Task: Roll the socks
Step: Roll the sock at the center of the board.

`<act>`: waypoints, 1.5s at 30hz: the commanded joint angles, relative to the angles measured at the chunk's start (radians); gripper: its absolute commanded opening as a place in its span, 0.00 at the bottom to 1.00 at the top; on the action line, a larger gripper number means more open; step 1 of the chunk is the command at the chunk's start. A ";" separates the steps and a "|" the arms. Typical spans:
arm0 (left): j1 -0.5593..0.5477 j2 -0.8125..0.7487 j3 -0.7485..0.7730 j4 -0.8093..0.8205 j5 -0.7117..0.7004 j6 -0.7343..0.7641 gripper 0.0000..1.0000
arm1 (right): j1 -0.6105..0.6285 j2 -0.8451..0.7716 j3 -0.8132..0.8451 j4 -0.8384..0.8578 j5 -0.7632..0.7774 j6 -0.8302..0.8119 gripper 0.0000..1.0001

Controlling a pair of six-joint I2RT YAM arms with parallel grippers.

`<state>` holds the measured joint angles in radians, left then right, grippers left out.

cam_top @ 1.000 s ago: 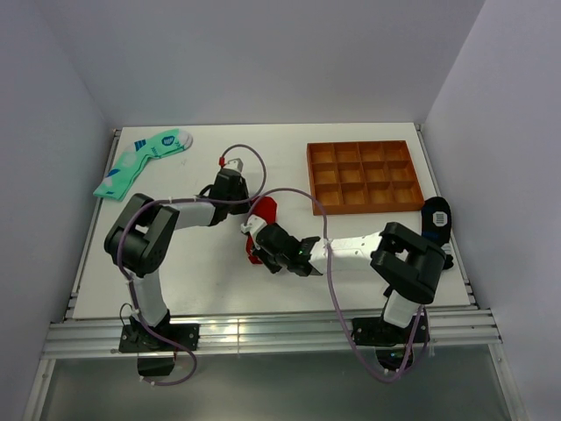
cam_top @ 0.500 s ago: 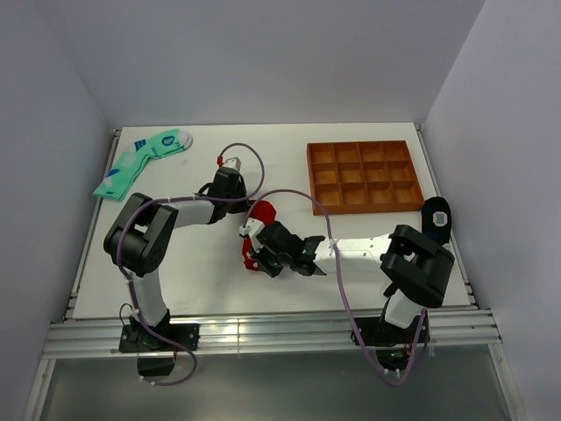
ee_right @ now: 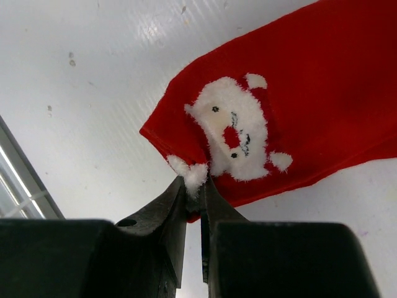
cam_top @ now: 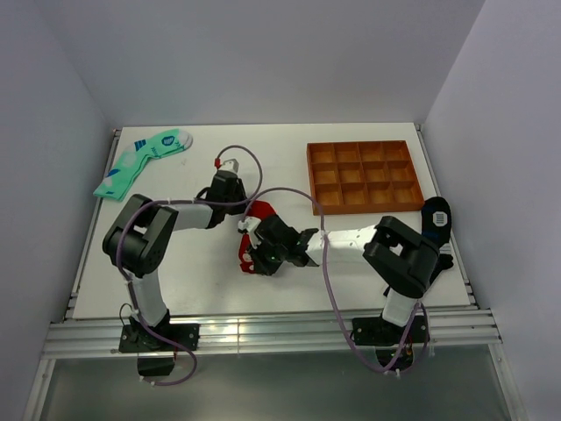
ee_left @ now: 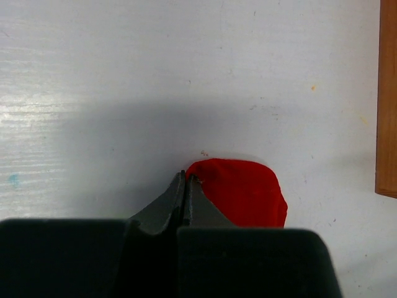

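Nearest the arm bases, the right gripper (ee_right: 193, 183) is clenched on the socks (ee_right: 310, 105), pinching the hem just beside the white figure mark. The red fabric lies flat on the counter (cam_top: 175, 272) there and runs away toward the left gripper (ee_left: 185, 178). That one is closed tight, its tips touching the far end of the red fabric; whether any cloth is caught between them I cannot tell. No roll shows anywhere along the length, so I judge the task barely begun: both ends are taken up, and the whole rolling is left to do.

By count: one red strip, which may be a single sock or a stacked pair. Farther back there is one brown tray (cam_top: 363, 175) of twelve compartments, one black sock (cam_top: 436, 217) at the right edge and one mint-green sock (cam_top: 140, 162) at the far left.
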<state>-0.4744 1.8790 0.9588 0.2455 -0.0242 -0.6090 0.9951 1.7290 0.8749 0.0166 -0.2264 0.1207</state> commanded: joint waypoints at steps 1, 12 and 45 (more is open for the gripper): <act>0.010 -0.018 -0.061 -0.017 -0.011 -0.011 0.00 | -0.035 0.035 0.022 -0.021 -0.077 0.034 0.09; 0.010 -0.095 -0.129 0.038 -0.006 -0.012 0.45 | -0.090 0.058 0.070 -0.056 -0.172 0.039 0.09; -0.227 -0.754 -0.761 0.480 -0.149 -0.006 0.41 | -0.302 0.297 0.418 -0.464 -0.617 -0.045 0.08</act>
<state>-0.6735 1.1648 0.2405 0.5957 -0.1333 -0.6556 0.7074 2.0014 1.2213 -0.3538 -0.7692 0.1215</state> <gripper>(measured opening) 0.397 0.162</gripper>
